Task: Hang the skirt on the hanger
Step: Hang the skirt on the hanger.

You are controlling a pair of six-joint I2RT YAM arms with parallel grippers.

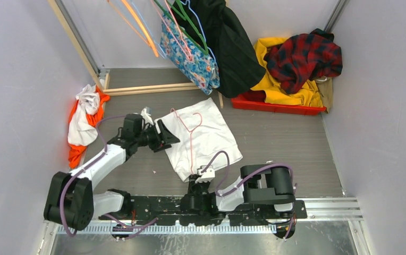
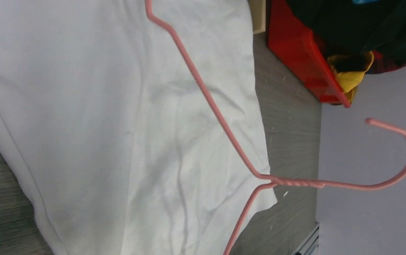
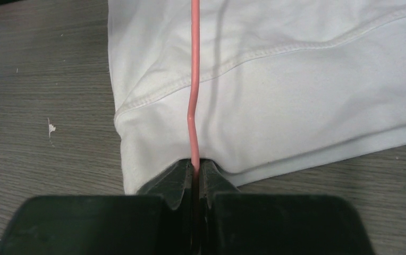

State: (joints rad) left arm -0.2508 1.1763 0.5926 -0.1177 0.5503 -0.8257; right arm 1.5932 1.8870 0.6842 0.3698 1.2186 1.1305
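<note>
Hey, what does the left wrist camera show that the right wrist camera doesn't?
Only the left wrist view shows the hook and twisted neck of the pink hanger, plus the red bin. Only the right wrist view shows the right fingers shut on the hanger's wire. Both show the hanger over the white garment on the grey table.

The hanger (image 2: 296,182) extends over the garment (image 2: 110,133); skirt (image 1: 190,56) behind.

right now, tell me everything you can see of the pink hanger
A thin pink wire hanger with a twisted neck and an open hook. It stretches over the white garment, with a slight kink near one end, where the right gripper is shut on the wire. Nothing hangs on it.
</note>
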